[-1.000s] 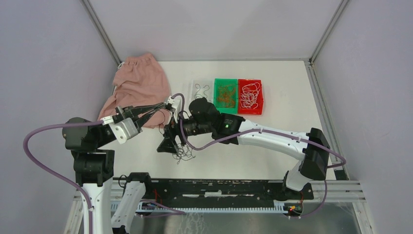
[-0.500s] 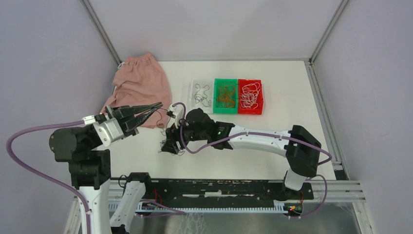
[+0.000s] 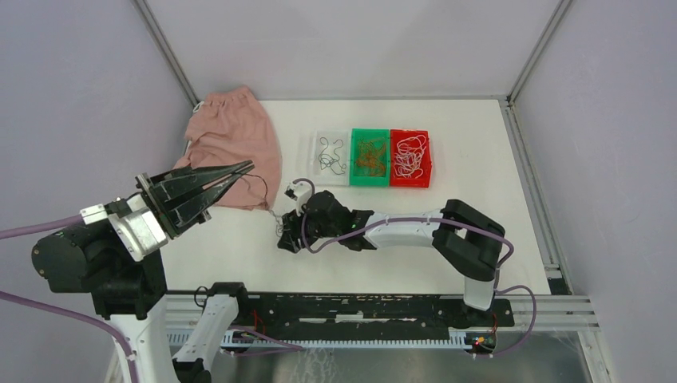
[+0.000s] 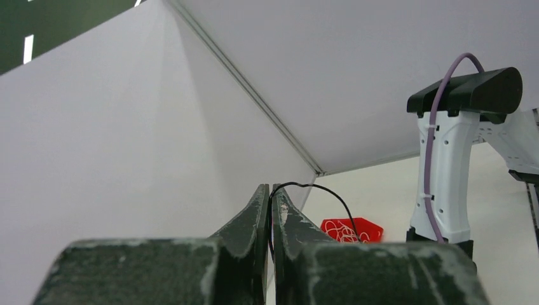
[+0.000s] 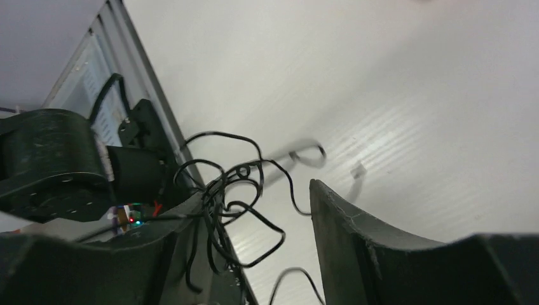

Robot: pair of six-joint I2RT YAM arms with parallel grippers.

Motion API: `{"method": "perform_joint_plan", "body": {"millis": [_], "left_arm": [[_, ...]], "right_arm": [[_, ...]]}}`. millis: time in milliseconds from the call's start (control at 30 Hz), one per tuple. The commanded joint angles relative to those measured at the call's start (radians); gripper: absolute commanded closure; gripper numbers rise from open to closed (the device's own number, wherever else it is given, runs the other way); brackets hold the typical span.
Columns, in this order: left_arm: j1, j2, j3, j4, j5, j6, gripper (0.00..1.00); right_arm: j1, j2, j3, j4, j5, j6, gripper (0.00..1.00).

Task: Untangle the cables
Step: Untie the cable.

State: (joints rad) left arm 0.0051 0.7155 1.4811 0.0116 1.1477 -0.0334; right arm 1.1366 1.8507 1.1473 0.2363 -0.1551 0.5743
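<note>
A tangle of black cables (image 3: 284, 236) hangs over the white table near the middle front. My right gripper (image 3: 289, 233) is low down at it. In the right wrist view its jaws stand apart with the black tangle (image 5: 224, 190) between them, bunched against the left finger (image 5: 159, 254); the right gripper (image 5: 254, 200) is open. My left gripper (image 3: 242, 168) is raised at the left and shut on one thin black cable (image 3: 262, 185), which arcs down toward the tangle. The left wrist view shows that black strand (image 4: 321, 192) coming out between the closed tips of the left gripper (image 4: 269, 189).
Three trays stand in a row at the back: a clear tray (image 3: 318, 137) with black cables, a green tray (image 3: 370, 132) with orange cables, and a red tray (image 3: 410, 132) with white cables. A pink cloth (image 3: 231, 136) lies at the back left.
My left gripper has pulled back to the left and risen, drawing its black strand along. My right gripper has moved nearer and lower at the tangle, its jaws narrowing.
</note>
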Motion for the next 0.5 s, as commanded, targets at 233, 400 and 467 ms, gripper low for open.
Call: {"method": "perform_joint_plan", "body": {"millis": [233,400,467], "left_arm": [[0.004,0.158,0.342,0.084,-0.084,0.095,0.91],[0.004,0.233,0.493,0.09,-0.146,0.177,0.92],[0.004,0.262,0.556,0.094,-0.162,0.2,0.91]], "right_arm": [[-0.065,0.067,-0.119,0.114,0.064,0.102,0.39],[-0.082,0.079,-0.132,0.103,0.075,0.108,0.37],[-0.086,0.089,-0.133,0.1,0.075,0.117,0.37]]}}
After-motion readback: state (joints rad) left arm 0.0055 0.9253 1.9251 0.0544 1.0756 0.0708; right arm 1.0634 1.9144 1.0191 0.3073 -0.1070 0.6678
